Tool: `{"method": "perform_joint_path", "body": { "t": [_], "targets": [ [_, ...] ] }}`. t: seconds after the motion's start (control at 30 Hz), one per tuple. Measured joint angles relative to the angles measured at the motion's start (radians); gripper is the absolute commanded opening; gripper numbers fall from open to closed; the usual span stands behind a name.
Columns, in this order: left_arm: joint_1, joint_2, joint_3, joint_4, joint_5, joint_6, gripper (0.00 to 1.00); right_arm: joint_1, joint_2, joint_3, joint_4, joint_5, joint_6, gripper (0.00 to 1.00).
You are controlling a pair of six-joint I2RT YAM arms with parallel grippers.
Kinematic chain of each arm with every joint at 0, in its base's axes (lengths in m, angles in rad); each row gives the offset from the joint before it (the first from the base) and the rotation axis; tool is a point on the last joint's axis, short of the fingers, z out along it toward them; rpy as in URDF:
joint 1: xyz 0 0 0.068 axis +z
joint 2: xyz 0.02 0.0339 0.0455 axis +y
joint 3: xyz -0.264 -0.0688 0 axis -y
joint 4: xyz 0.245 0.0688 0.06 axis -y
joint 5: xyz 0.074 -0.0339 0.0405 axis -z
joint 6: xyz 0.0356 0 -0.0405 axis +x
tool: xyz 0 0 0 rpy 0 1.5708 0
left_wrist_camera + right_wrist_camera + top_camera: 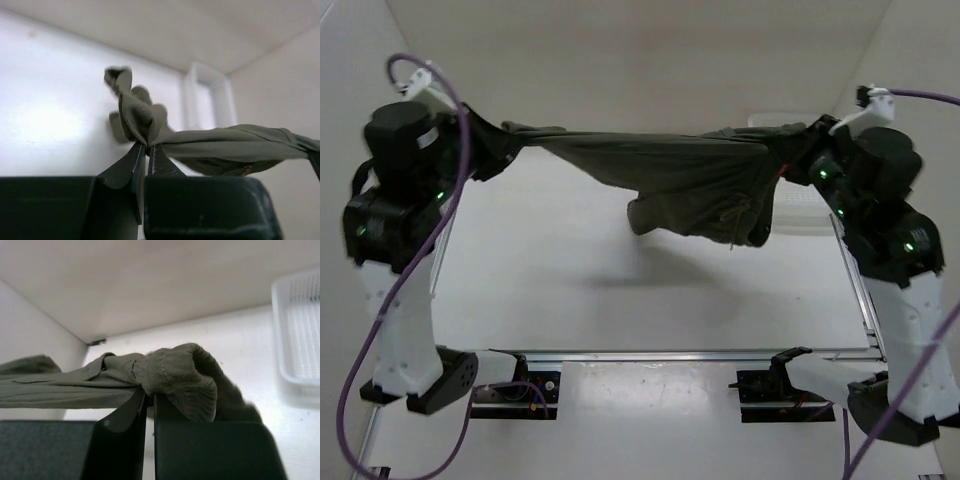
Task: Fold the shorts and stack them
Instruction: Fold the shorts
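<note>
Above the white tabletop [570, 290], toward its far edge, we hold the shorts [690, 175] aloft. Our left gripper [146, 148] and right gripper [149, 396] each pinch one end tight, so the long axis runs left to right between them. The slack bulk sags nearer the right one.

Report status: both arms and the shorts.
Left end effector shut on shorts. Right end effector likewise. Shorts stretched between, middle sagging. White basket near right arm.

Soft overhead light; my worktop [45, 125] glares white, the shorts [700, 185] cast a faint shadow, the basket [300, 340] blurs in my wrist views.
</note>
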Motion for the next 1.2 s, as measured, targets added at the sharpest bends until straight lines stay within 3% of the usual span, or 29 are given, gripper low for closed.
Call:
{"method": "perform_joint_path", "body": {
  "t": [0.23,0.5,0.63,0.77,0.87,1.0,1.2],
  "targets": [
    [-0.005,-0.165,0.160,-0.102,0.111,0.001,0.10,0.014,-0.168,0.143,-0.116,-0.104,-0.034,0.00],
    [-0.004,-0.196,0.324,-0.153,0.182,0.001,0.10,0.015,-0.196,0.324,-0.254,-0.209,-0.039,0.00],
    [-0.004,-0.201,0.245,-0.153,0.171,0.002,0.10,0.015,-0.196,0.268,-0.276,-0.195,-0.039,0.00],
    [-0.004,-0.192,0.005,-0.105,0.113,0.014,0.10,0.013,-0.179,0.055,-0.243,-0.141,-0.042,0.00],
    [0.005,-0.122,-0.192,-0.039,0.068,0.034,0.10,0.010,-0.092,-0.120,-0.181,-0.099,-0.051,0.00],
    [0.041,0.114,-0.371,0.077,0.034,0.069,0.10,0.002,0.151,-0.250,-0.068,-0.069,-0.071,0.00],
    [0.124,0.567,-0.354,0.143,0.027,0.106,0.10,-0.002,0.679,-0.149,0.067,-0.024,-0.093,0.00]
  ]
}}
